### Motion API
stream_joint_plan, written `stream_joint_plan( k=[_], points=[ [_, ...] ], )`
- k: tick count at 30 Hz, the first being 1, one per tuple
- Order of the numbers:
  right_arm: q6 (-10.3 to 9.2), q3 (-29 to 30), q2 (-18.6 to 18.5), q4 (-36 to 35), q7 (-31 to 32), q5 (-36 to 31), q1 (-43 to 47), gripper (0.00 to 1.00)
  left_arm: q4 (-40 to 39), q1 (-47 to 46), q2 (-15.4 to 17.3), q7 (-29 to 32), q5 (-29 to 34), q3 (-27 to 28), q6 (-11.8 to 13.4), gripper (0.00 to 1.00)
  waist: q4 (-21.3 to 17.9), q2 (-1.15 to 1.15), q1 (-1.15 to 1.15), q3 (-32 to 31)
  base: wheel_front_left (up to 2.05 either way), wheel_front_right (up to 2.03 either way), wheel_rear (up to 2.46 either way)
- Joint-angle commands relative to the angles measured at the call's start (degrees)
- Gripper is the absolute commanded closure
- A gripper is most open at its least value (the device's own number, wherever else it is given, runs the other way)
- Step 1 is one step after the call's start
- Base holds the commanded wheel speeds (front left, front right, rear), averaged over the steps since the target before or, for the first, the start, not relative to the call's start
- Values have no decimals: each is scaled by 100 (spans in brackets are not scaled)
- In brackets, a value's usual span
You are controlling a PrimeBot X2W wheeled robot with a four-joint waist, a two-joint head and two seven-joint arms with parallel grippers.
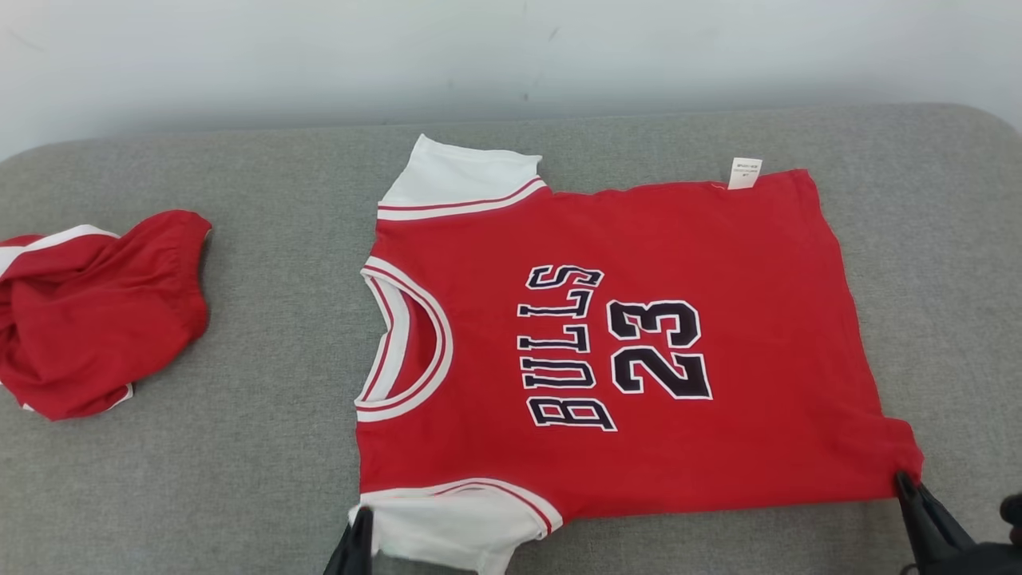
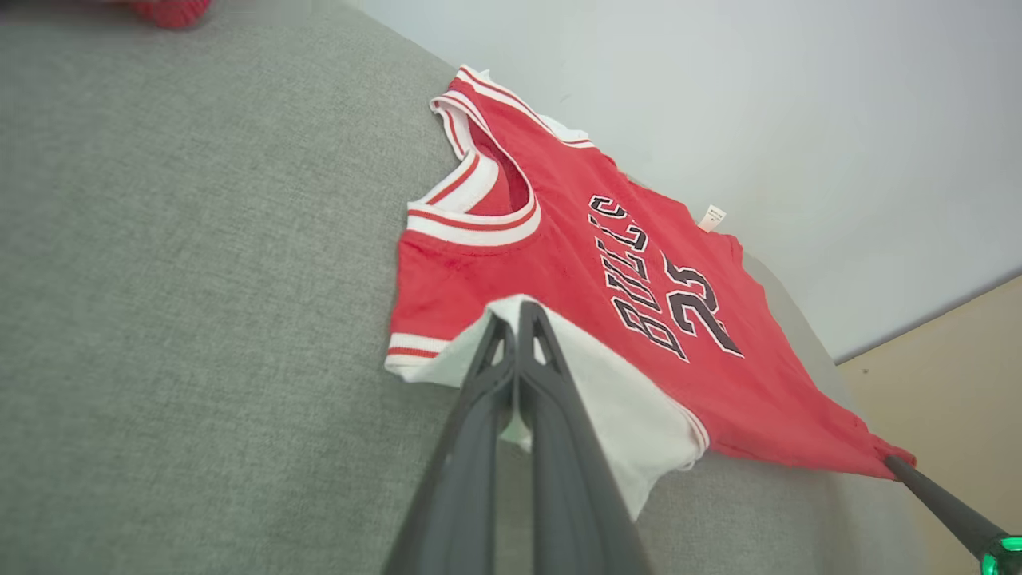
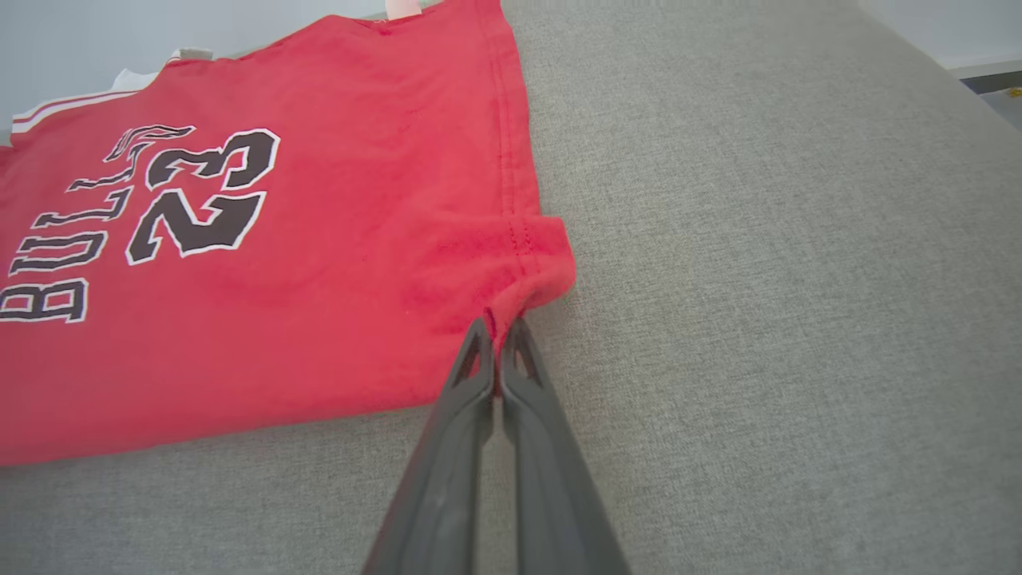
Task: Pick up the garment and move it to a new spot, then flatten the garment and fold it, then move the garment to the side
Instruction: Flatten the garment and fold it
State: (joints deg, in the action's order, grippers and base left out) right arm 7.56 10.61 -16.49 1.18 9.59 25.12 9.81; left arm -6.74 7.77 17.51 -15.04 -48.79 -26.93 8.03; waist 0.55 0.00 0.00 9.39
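The garment (image 1: pixel 639 343) is a red jersey with white sleeves and "BULLS 23" in black, spread flat on the grey cushion, collar toward the left. My left gripper (image 1: pixel 363 515) is shut on the near white sleeve (image 2: pixel 607 391); its dark fingers (image 2: pixel 551 375) pinch that sleeve's edge. My right gripper (image 1: pixel 906 481) is shut on the near hem corner (image 3: pixel 543 271), where the red cloth bunches at the fingertips (image 3: pixel 497 331). The right gripper's finger (image 2: pixel 926 487) also shows at the hem in the left wrist view.
A second red garment with white trim (image 1: pixel 96 311) lies crumpled at the cushion's left. The grey cushion (image 1: pixel 239 447) ends at a pale wall (image 1: pixel 511 56) behind. A white label (image 1: pixel 744 172) sticks out at the jersey's far edge.
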Motion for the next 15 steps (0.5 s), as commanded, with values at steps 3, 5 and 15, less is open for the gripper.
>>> stream_joint_plan(
  k=[3, 5, 15],
  points=[
    [-16, -185, 52, 7, 96, -55, -313, 100, 88, -507, 67, 73, 214, -43, -98, 100, -121, 0, 0, 22, 0, 0, 0],
    [-16, -284, 23, 63, 163, -61, -509, 100, 166, -790, 141, 115, 279, -3, -162, 100, -183, 0, 0, 61, 0, 0, 0],
    [-16, -761, -175, 842, 381, -118, -1935, 100, 893, -2268, 432, 484, 300, 299, -436, 100, -361, 0, 0, 403, 0, 0, 0]
  ],
)
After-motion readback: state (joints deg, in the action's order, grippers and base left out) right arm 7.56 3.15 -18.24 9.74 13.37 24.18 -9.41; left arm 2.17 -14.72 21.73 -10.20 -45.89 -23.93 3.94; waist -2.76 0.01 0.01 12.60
